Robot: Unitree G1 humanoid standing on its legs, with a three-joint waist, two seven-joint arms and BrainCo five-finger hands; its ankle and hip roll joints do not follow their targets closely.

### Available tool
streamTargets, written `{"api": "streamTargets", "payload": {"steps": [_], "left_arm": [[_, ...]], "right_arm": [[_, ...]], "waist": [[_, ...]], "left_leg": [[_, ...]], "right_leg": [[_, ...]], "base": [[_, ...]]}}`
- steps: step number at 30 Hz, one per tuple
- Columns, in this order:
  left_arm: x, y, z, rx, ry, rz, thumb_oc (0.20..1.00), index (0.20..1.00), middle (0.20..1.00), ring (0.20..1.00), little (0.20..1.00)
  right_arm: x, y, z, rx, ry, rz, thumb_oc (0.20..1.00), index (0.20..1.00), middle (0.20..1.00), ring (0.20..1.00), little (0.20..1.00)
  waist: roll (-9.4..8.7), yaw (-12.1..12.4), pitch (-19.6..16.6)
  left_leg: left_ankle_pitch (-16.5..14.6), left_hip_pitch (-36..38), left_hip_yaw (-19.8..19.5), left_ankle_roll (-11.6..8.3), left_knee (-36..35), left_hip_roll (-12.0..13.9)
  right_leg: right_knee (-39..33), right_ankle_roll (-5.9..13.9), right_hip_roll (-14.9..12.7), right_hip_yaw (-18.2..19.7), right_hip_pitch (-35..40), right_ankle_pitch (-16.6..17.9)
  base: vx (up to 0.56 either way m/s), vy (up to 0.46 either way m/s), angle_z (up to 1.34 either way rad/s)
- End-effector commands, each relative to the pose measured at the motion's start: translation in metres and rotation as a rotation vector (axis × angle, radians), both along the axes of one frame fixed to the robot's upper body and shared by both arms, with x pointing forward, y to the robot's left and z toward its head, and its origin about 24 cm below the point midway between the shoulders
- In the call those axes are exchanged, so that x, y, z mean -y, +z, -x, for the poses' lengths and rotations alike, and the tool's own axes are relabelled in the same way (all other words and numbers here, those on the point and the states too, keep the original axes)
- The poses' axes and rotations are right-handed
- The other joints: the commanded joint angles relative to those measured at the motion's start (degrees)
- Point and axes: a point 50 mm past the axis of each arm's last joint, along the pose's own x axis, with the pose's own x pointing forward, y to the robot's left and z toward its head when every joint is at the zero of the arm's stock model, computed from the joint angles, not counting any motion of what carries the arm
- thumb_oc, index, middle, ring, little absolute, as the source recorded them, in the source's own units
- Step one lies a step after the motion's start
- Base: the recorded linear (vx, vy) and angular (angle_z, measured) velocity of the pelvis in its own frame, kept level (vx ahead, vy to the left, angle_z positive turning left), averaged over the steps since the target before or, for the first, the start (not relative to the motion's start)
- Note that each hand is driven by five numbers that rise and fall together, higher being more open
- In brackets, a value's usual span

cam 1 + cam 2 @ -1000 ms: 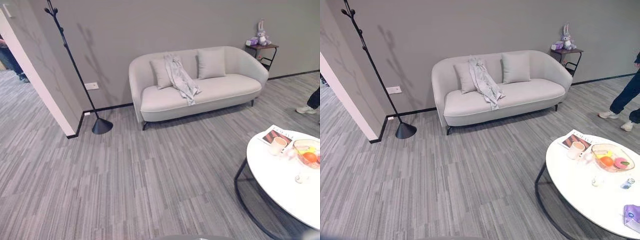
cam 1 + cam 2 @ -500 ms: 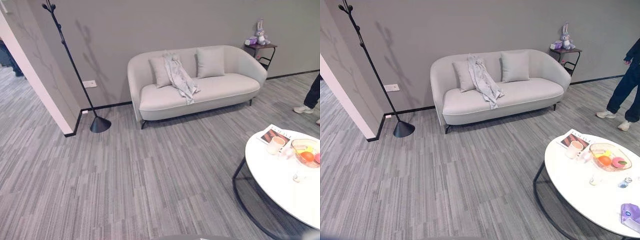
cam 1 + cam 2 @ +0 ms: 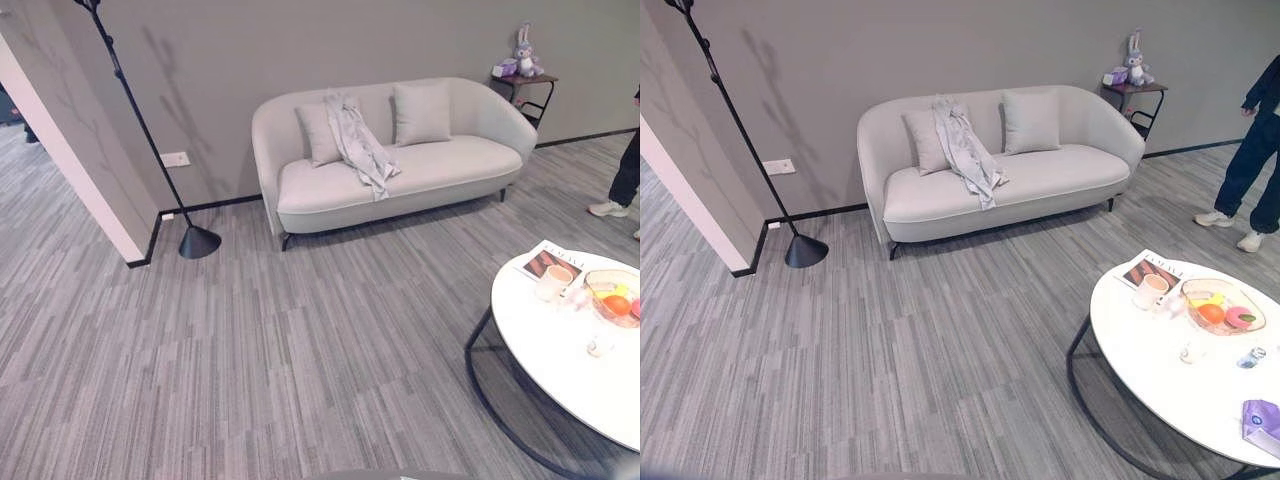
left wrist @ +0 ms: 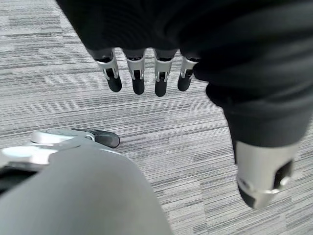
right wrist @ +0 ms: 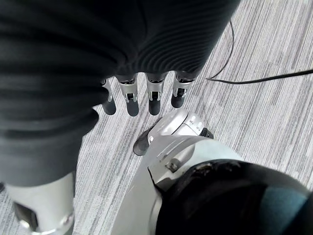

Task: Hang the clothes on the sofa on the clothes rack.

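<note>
A light grey garment (image 3: 355, 142) hangs over the backrest and seat of a pale sofa (image 3: 330, 195) against the far wall, between two cushions. A black clothes rack (image 3: 140, 125) with a cone base (image 3: 199, 241) stands left of the sofa by the wall corner. My left hand (image 4: 146, 76) hangs over the carpet in the left wrist view, fingers straight and holding nothing. My right hand (image 5: 142, 95) also hangs with relaxed fingers above the carpet, holding nothing.
A round white table (image 3: 1160, 375) on a black frame stands at the near right, carrying a cup, a magazine and a fruit bowl (image 3: 1223, 307). A person's legs (image 3: 1250, 165) stand at the far right. A small side table with a plush rabbit (image 3: 1133, 62) is beside the sofa.
The camera has shifted: sofa and rack sit a little higher and further left in the picture. The person at the right has stepped slightly.
</note>
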Motion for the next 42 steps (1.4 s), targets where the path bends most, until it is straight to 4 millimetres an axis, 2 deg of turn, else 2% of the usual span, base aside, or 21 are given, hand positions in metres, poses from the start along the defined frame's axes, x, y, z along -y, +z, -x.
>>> {"api": "streamTargets", "payload": {"steps": [1,17,18,19,22,23,24,25,26,27,28,30,31,32,33,35,36,37,38,40,42], "left_arm": [[0.046,-0.005,0.0,-0.032,-0.039,0.103,1.0,1.0,1.0,1.0,1.0],[0.049,-0.005,-0.007,-0.024,-0.076,0.11,1.0,1.0,1.0,1.0,1.0],[0.05,-0.004,-0.008,-0.021,-0.072,0.112,1.0,1.0,1.0,1.0,1.0],[0.05,-0.004,-0.01,-0.017,-0.068,0.11,1.0,1.0,1.0,1.0,1.0],[0.05,-0.005,-0.004,-0.039,-0.079,0.103,1.0,1.0,1.0,1.0,1.0],[0.048,-0.005,0.004,-0.067,-0.074,0.098,1.0,1.0,1.0,1.0,1.0],[0.048,-0.005,0.004,-0.067,-0.074,0.098,1.0,1.0,1.0,1.0,1.0],[0.046,-0.005,0.006,-0.072,-0.059,0.096,1.0,1.0,1.0,1.0,1.0],[0.043,-0.005,0.007,-0.072,-0.041,0.092,1.0,1.0,1.0,1.0,1.0],[0.042,-0.005,0.012,-0.081,-0.044,0.09,1.0,1.0,1.0,1.0,1.0],[0.039,-0.005,0.012,-0.081,-0.044,0.083,1.0,1.0,1.0,1.0,1.0],[0.039,-0.005,0.012,-0.08,-0.044,0.083,1.0,1.0,1.0,1.0,1.0],[0.037,-0.005,0.013,-0.085,-0.042,0.073,1.0,1.0,1.0,1.0,1.0],[0.037,-0.005,0.013,-0.085,-0.043,0.073,1.0,1.0,1.0,1.0,1.0],[0.032,-0.004,0.012,-0.084,-0.032,0.062,1.0,1.0,1.0,1.0,1.0],[0.031,-0.004,0.018,-0.094,-0.009,0.055,1.0,1.0,1.0,1.0,1.0],[0.031,-0.004,0.015,-0.084,0.001,0.052,1.0,1.0,1.0,1.0,1.0],[0.031,-0.004,0.016,-0.084,0.001,0.053,1.0,1.0,1.0,1.0,1.0],[0.034,-0.004,0.015,-0.081,0.0,0.061,1.0,1.0,1.0,1.0,1.0],[0.038,-0.005,0.012,-0.063,-0.004,0.074,1.0,1.0,1.0,1.0,1.0],[0.044,-0.005,-0.001,-0.018,-0.004,0.097,1.0,1.0,1.0,1.0,1.0]], "right_arm": [[-0.006,0.001,-0.001,-0.033,-0.011,-0.02,1.0,1.0,1.0,1.0,1.0],[-0.002,0.001,-0.002,-0.054,0.072,-0.014,1.0,1.0,1.0,1.0,1.0],[-0.002,0.001,-0.005,-0.047,0.085,-0.013,1.0,1.0,1.0,1.0,1.0],[-0.005,0.0,-0.012,-0.028,0.123,-0.014,1.0,1.0,1.0,1.0,1.0],[-0.019,-0.003,-0.024,0.016,0.148,-0.044,1.0,1.0,1.0,1.0,1.0],[-0.026,-0.004,-0.022,0.015,0.143,-0.058,1.0,1.0,1.0,1.0,1.0],[-0.026,-0.004,-0.022,0.015,0.143,-0.058,1.0,1.0,1.0,1.0,1.0],[-0.028,-0.005,-0.02,0.011,0.129,-0.06,1.0,1.0,1.0,1.0,1.0],[-0.023,-0.004,-0.018,0.005,0.106,-0.052,1.0,1.0,1.0,1.0,1.0],[-0.02,-0.003,-0.017,-0.002,0.116,-0.046,1.0,1.0,1.0,1.0,1.0],[-0.019,-0.003,-0.018,-0.001,0.118,-0.046,1.0,1.0,1.0,1.0,1.0],[-0.019,-0.003,-0.018,-0.001,0.118,-0.046,1.0,1.0,1.0,1.0,1.0],[-0.023,-0.004,-0.019,0.002,0.13,-0.062,1.0,1.0,1.0,1.0,1.0],[-0.023,-0.004,-0.019,0.002,0.13,-0.062,1.0,1.0,1.0,1.0,1.0],[-0.02,-0.003,-0.014,-0.008,0.118,-0.063,1.0,1.0,1.0,1.0,1.0],[-0.015,-0.002,-0.009,-0.024,0.127,-0.043,1.0,1.0,1.0,1.0,1.0],[-0.009,0.0,-0.005,-0.036,0.117,-0.02,1.0,1.0,1.0,1.0,1.0],[-0.009,0.0,-0.005,-0.037,0.116,-0.02,1.0,1.0,1.0,1.0,1.0],[-0.008,0.0,-0.006,-0.03,0.126,-0.012,1.0,1.0,1.0,1.0,1.0],[-0.006,-0.001,-0.01,-0.011,0.141,0.001,1.0,1.0,1.0,1.0,1.0],[0.0,-0.001,-0.02,0.025,0.162,0.031,1.0,1.0,1.0,1.0,1.0]], "waist": [[1.13,-0.87,-2.39],[2.34,-1.62,-1.51],[2.46,-1.48,-1.22],[3.04,-0.88,-0.12],[6.06,-0.76,3.8],[6.27,-0.6,4.12],[6.22,-0.72,4.48],[5.74,-0.36,3.93],[5.18,-0.29,3.45],[5.97,-1.61,4.02],[6.35,-2.13,4.42],[6.39,-2.13,4.47],[7.15,-3.12,5.2],[7.19,-3.05,5.15],[6.06,-3.73,4.26],[5.94,-4.68,2.81],[5.48,-4.77,1.38],[5.75,-4.65,1.41],[5.3,-4.66,0.36],[4.04,-4.05,-0.93],[1.53,-3.57,-1.46]], "left_leg": [[5.26,-3.22,-1.07,-1.99,-0.9,0.72],[6.23,-1.83,-0.93,-1.82,-0.9,0.51],[6.5,-1.9,-0.96,-1.76,-0.9,0.34],[7.01,-1.75,-1.25,-1.71,-0.9,-0.02],[7.0,1.95,-0.57,-2.43,-0.9,2.35],[6.44,3.78,-0.34,-3.03,-0.9,2.82],[6.32,4.2,-0.4,-3.05,-0.9,2.79],[5.84,4.47,-0.18,-3.49,-0.9,2.83],[5.53,4.69,-0.64,-3.99,-0.9,2.8],[4.66,6.87,-1.94,-4.0,-0.9,3.96],[4.24,7.87,-2.6,-3.88,-0.9,4.56],[4.21,7.93,-2.59,-3.89,-0.9,4.61],[3.25,9.61,-3.43,-3.59,-0.9,5.96],[3.22,9.59,-3.36,-3.6,-0.9,5.99],[2.38,10.68,-4.34,-2.99,-0.9,7.15],[3.01,12.68,-4.76,-2.72,-0.9,11.0],[5.29,13.36,-4.35,-2.63,-0.9,14.11],[5.11,13.59,-4.16,-2.68,-0.9,14.39],[6.94,14.4,-3.01,-2.64,-0.9,16.31],[8.15,13.42,-1.06,-1.93,2.58,18.62],[8.59,10.91,1.29,-1.35,9.42,20.68]], "right_leg": [[0.51,-1.65,-0.03,0.76,-0.31,4.37],[4.13,-2.02,-0.48,2.02,-1.16,4.09],[5.85,-2.18,-0.51,2.24,-1.27,3.82],[11.98,-2.65,0.03,1.71,-2.69,3.54],[27.83,-2.27,0.48,-0.94,-9.2,3.65],[27.78,-2.35,-1.41,-2.93,-10.02,3.94],[28.03,-2.35,-1.47,-2.97,-9.69,3.66],[24.17,-2.17,-3.25,-4.19,-9.8,3.57],[16.65,-2.24,-5.16,-4.66,-10.2,3.3],[5.57,-1.84,-5.76,-5.22,-12.87,4.01],[1.59,-1.52,-6.14,-5.24,-15.38,4.53],[1.51,-1.53,-6.09,-5.27,-15.27,4.56],[-0.08,-0.8,-7.28,-4.35,-20.88,4.93],[-0.06,-0.82,-7.21,-4.3,-20.94,4.92],[0.21,-1.03,-7.0,-4.14,-19.93,5.55],[4.17,-0.36,-5.12,-3.66,-20.0,6.84],[7.03,0.31,-4.44,-2.88,-19.33,7.38],[7.3,0.29,-4.14,-2.89,-19.32,7.13],[7.65,0.37,-3.69,-3.21,-18.5,7.37],[6.33,0.08,-2.51,-3.89,-15.01,7.48],[4.8,-0.23,-2.79,-4.84,-11.23,7.82]], "base": [[-0.01,0.014,-0.05],[0.0,0.014,-0.04],[-0.03,0.088,-0.02],[-0.05,0.113,-0.02],[0.06,0.08,-0.48],[0.18,0.001,-0.52],[0.22,-0.069,-0.26],[0.26,-0.155,-0.17],[0.52,-0.25,-0.08],[0.54,-0.239,-0.13],[0.37,-0.141,-0.29],[0.17,-0.064,-0.23],[0.22,-0.083,0.23],[0.62,-0.333,0.37],[0.57,-0.361,0.2],[0.7,-0.445,0.23],[0.48,-0.299,0.61],[0.46,-0.295,0.83],[0.31,-0.223,0.9],[0.46,-0.342,0.4],[0.54,-0.421,-0.05]]}}
